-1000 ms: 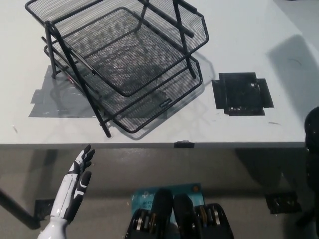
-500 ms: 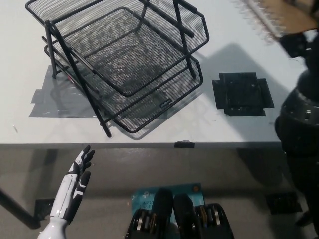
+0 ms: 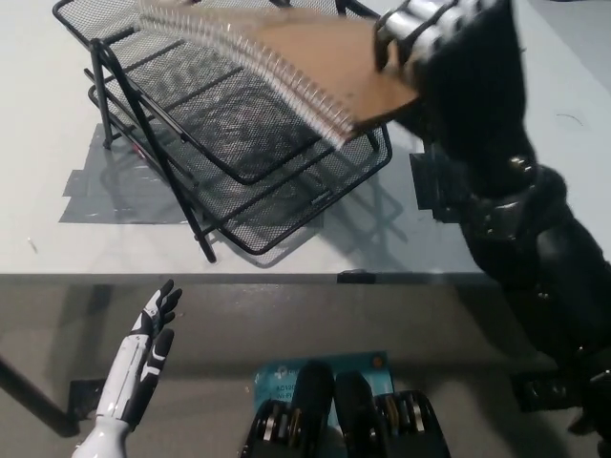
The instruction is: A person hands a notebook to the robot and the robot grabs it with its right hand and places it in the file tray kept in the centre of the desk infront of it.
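**Inspector:** State of the right hand (image 3: 434, 38)?

**Assistant:** Clamped on the right edge of the notebook (image 3: 305, 52), fingers (image 3: 410, 24) across its brown cover. The notebook is raised and tilted, its spiral binding on the side away from the hand.

**Inspector:** And the file tray (image 3: 239, 143)?

**Assistant:** Below and to the left of that hand, on the desk (image 3: 286, 253). The notebook hangs over the upper tier; whether they touch, I cannot tell.

**Inspector:** Left hand (image 3: 148, 348)?

**Assistant:** Empty, fingers spread, down in front of the desk edge, well apart from the tray.
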Robot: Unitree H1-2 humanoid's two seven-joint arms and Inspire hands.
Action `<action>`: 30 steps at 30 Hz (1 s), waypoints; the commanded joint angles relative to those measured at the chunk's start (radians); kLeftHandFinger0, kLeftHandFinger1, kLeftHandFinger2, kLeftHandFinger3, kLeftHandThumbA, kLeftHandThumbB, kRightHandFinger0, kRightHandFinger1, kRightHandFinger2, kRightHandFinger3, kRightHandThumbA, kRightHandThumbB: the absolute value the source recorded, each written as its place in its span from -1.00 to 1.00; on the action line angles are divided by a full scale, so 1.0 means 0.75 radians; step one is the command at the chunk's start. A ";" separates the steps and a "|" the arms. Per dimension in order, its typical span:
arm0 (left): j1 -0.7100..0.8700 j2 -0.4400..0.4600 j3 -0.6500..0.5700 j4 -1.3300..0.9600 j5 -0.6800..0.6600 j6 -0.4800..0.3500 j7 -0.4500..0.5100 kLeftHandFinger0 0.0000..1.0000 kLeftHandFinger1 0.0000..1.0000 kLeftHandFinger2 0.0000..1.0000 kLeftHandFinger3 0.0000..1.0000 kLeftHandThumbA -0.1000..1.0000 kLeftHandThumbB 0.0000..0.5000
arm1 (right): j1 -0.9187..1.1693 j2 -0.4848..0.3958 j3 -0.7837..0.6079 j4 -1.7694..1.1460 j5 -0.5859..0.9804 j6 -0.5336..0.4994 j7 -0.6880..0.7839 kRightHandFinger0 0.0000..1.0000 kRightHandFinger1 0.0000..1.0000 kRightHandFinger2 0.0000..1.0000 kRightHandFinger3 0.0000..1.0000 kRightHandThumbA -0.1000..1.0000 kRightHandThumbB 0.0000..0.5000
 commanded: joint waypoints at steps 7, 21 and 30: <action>0.014 0.019 -0.022 -0.027 -0.022 -0.032 -0.018 1.00 1.00 1.00 1.00 1.00 0.22 | -0.050 -0.075 0.114 0.118 -0.120 -0.075 -0.128 -1.00 -1.00 -1.00 -0.97 0.39 -1.00; -0.008 0.025 -0.024 -0.015 -0.022 -0.041 -0.014 1.00 1.00 1.00 1.00 1.00 0.25 | -0.093 -0.126 0.209 0.257 -0.185 -0.091 -0.213 -1.00 -1.00 -1.00 -1.00 0.51 -1.00; -0.011 0.023 -0.025 -0.020 -0.031 -0.042 -0.016 1.00 1.00 1.00 1.00 1.00 0.28 | -0.211 -0.108 0.240 0.251 -0.215 -0.067 -0.182 -1.00 -1.00 -1.00 -1.00 0.42 -1.00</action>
